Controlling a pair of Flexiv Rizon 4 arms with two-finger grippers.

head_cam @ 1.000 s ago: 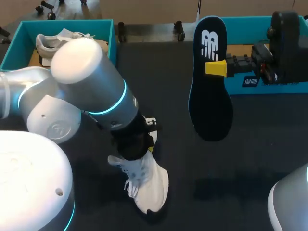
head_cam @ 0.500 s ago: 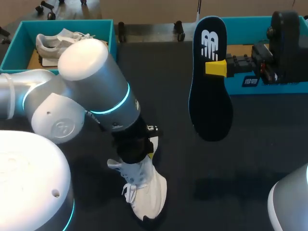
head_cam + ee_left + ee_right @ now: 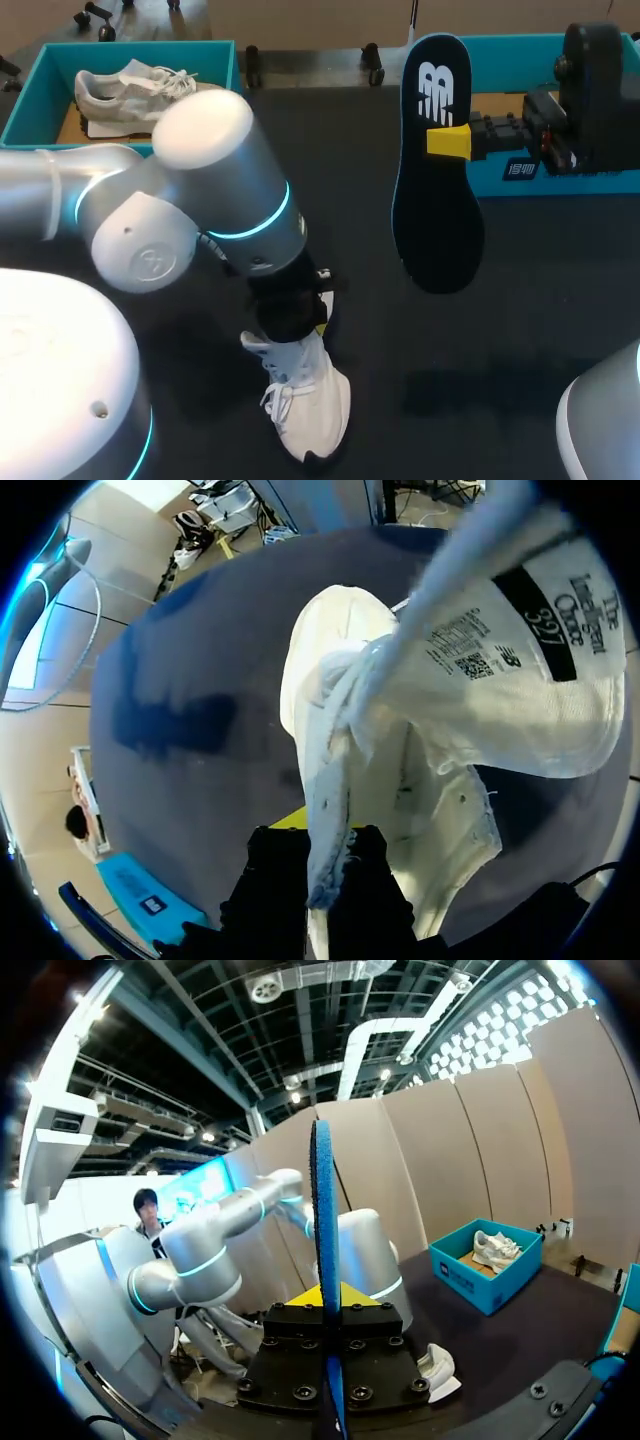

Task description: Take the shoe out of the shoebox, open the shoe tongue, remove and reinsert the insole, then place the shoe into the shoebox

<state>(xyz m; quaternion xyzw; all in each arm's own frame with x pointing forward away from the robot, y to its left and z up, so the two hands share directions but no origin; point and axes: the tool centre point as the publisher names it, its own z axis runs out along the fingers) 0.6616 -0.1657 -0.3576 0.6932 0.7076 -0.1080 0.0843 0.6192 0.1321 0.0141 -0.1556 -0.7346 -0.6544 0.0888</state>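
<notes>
A white shoe [image 3: 303, 400] lies on the black table near the front, toe toward me. My left gripper [image 3: 306, 320] stands over its heel end, shut on the shoe. In the left wrist view the left gripper [image 3: 318, 832] pinches the edge of the shoe's opening [image 3: 400, 740], and the labelled tongue [image 3: 530, 610] stands up beside it. My right gripper [image 3: 448, 141] holds a dark insole [image 3: 435, 190] upright in the air at the back right. In the right wrist view the insole [image 3: 322, 1220] shows edge-on between the yellow tips of the right gripper [image 3: 327, 1295].
A teal shoebox [image 3: 225, 60] at the back left holds a second white shoe [image 3: 130, 85]. Another teal box [image 3: 520, 175] stands at the back right, behind my right gripper. My left arm's big elbow [image 3: 200, 200] hangs over the table's left half.
My left arm's elbow has swung to the right, and the shoe in its grip has shifted a little with it. The right arm and the insole have not moved.
</notes>
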